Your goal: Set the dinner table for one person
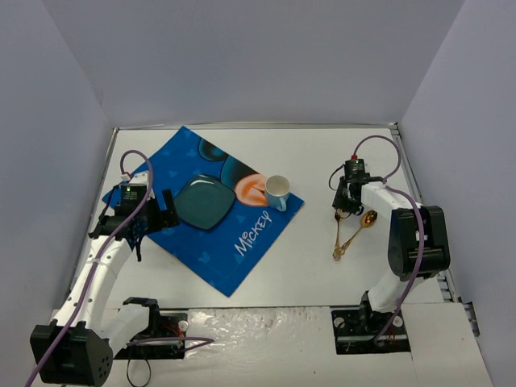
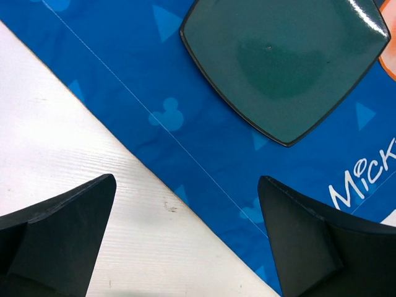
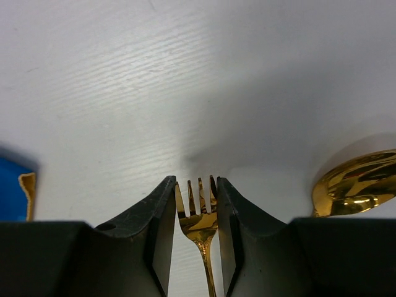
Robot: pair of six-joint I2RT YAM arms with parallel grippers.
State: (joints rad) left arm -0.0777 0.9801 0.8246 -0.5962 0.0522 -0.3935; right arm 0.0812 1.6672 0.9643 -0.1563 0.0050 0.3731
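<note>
Right gripper [image 3: 194,180] clasps the fork [image 3: 199,226] beside the spoon [image 3: 356,185]; left gripper [image 2: 187,179] gapes over the placemat [image 2: 124,74] edge.

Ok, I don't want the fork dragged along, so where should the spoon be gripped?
Probably best: grip the gold spoon by its handle just below the bowl, from straight above, jaws across the handle. It lies flat on the dinner table, and its handle tip lies close beside that of the fork, while the bowl end angles clear to the right.
</note>
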